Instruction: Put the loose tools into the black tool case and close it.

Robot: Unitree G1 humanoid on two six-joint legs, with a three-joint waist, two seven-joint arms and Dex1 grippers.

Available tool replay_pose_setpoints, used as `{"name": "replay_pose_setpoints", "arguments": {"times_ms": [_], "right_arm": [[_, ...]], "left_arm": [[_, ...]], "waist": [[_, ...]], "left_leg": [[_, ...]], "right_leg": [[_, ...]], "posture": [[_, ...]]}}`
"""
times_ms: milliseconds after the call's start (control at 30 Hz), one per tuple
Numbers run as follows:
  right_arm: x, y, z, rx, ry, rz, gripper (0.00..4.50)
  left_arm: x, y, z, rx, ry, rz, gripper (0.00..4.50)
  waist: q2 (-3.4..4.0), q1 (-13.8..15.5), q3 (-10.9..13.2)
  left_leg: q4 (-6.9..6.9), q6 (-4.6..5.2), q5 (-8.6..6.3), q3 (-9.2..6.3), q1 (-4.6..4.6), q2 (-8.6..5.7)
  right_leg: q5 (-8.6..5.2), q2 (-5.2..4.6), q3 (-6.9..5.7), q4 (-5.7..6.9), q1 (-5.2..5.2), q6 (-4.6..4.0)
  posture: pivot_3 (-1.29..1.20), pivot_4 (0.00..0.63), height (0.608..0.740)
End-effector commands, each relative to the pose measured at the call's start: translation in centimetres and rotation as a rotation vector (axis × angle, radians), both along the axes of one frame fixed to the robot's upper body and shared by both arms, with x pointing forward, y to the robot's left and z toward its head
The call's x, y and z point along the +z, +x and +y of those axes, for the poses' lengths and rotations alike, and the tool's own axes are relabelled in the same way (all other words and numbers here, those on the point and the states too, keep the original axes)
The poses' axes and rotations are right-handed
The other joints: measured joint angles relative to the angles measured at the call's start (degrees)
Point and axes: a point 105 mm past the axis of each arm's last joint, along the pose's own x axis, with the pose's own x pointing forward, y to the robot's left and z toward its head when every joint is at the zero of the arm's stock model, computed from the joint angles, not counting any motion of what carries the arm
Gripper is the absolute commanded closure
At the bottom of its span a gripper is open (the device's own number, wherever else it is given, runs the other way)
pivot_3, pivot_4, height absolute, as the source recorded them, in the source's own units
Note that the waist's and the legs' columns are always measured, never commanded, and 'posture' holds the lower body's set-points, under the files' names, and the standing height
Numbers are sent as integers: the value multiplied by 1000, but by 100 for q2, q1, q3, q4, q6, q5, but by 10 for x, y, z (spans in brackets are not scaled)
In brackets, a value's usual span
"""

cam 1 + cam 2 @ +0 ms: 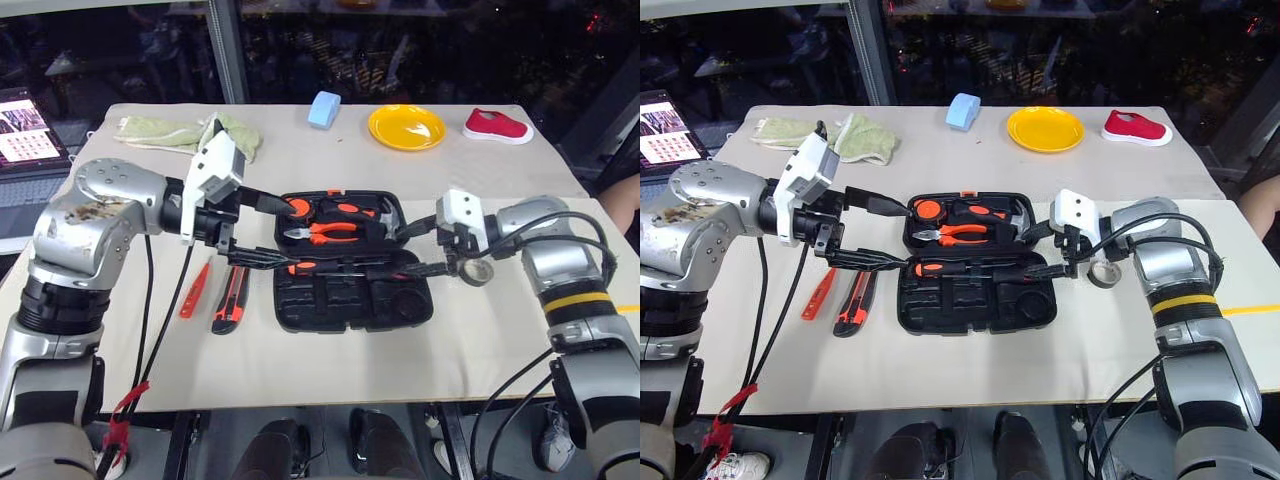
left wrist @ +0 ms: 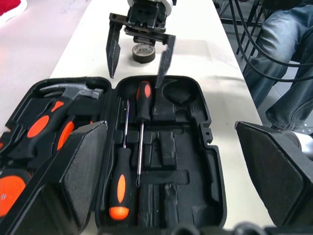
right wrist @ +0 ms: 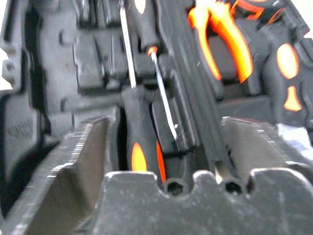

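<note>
The black tool case (image 1: 400, 310) lies open at the table's centre. Two black-and-orange screwdrivers (image 2: 143, 100) (image 2: 120, 181) lie side by side in its near half. On the table to its left are the slim orange tester screwdriver (image 1: 195, 290) and the utility knife (image 1: 231, 300). The grey tape roll (image 1: 476, 270) sits just past the case's right edge. My left gripper (image 1: 285, 236) hovers over the case's left end, open wide and empty. My right gripper (image 2: 137, 73) hangs over the right end, in front of the tape roll, open with nothing between its fingers.
Orange-handled pliers (image 1: 325, 232) and a hammer (image 2: 68, 90) fill the case's far half. At the table's back are a green cloth (image 1: 185, 133), a blue block (image 1: 324, 108), a yellow plate (image 1: 406, 127) and a red shoe (image 1: 497, 125). A person's leg (image 2: 283, 58) is beside the table.
</note>
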Motion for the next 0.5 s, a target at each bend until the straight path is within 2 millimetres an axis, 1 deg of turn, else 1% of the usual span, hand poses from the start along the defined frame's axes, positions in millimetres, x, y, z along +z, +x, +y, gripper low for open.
{"name": "replay_pose_setpoints", "arguments": {"times_ms": [33, 133, 500], "right_arm": [[6, 3, 8, -2, 10, -37, 3558], [0, 5, 11, -4, 4, -30, 4474], [-19, 5, 18, -4, -31, -9, 4474]], "left_arm": [[9, -2, -1, -21, 6, -58, 0], [9, -2, -1, -22, 7, -58, 0], [6, -3, 1, -17, 11, -51, 0]], "waist": [[0, 2, 0], [0, 3, 0], [0, 1, 0]], "left_leg": [[0, 0, 0, 0, 0, 0], [0, 0, 0, 0, 0, 0], [0, 0, 0, -1, 1, -2]], "right_leg": [[0, 0, 0, 0, 0, 0], [0, 0, -1, -1, 0, 0], [0, 2, -17, -1, 1, 0]], "posture": [[0, 150, 732], [0, 150, 732], [0, 150, 732]]}}
